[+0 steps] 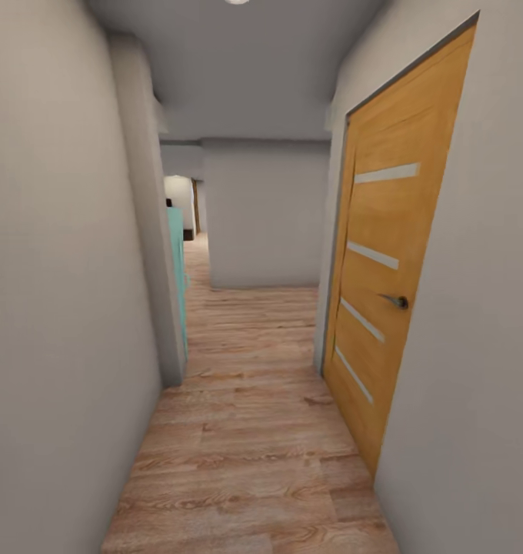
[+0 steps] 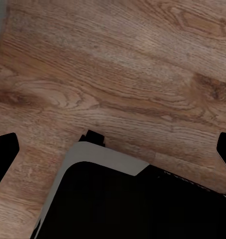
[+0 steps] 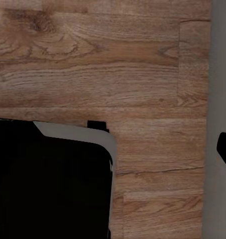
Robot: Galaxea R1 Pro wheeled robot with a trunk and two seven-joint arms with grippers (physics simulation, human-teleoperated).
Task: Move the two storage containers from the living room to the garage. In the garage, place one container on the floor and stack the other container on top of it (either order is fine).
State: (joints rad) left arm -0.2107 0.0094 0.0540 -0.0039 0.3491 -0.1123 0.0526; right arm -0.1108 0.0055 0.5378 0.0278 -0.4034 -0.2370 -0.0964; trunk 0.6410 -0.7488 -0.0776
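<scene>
Whereabouts of the two storage containers: cannot tell from these views.

Left fingers (image 2: 4, 158) spread wide, one dark tip at each side edge of the left wrist view, with nothing between them but wood plank floor (image 2: 118, 64) and the robot's own base (image 2: 123, 204), black with a pale grey rim. Of the right fingers (image 3: 225, 149), just one dark tip at the right edge of the right wrist view; the other possibly lost against the black base (image 3: 48, 184) at lower left, so cannot tell how far apart, nor whether anything is held. Beside that tip, a grey strip of wall (image 3: 220, 74) down the right edge.

In the head view, a narrow hallway with the same plank floor (image 1: 254, 446) running up the middle of the frame. At right, a closed orange wooden door (image 1: 388, 238) with four pale slanted strips and a dark handle (image 1: 398, 301). At left, a plain pale wall (image 1: 61, 308) close by, ending in a corner. Just past that corner, a teal panel (image 1: 178, 269) standing upright at the hallway's edge and narrowing the way. Straight ahead, a grey end wall (image 1: 265, 215) blocking the centre, with the floor bending past it on its left toward a lit opening (image 1: 180, 201) at centre left.
</scene>
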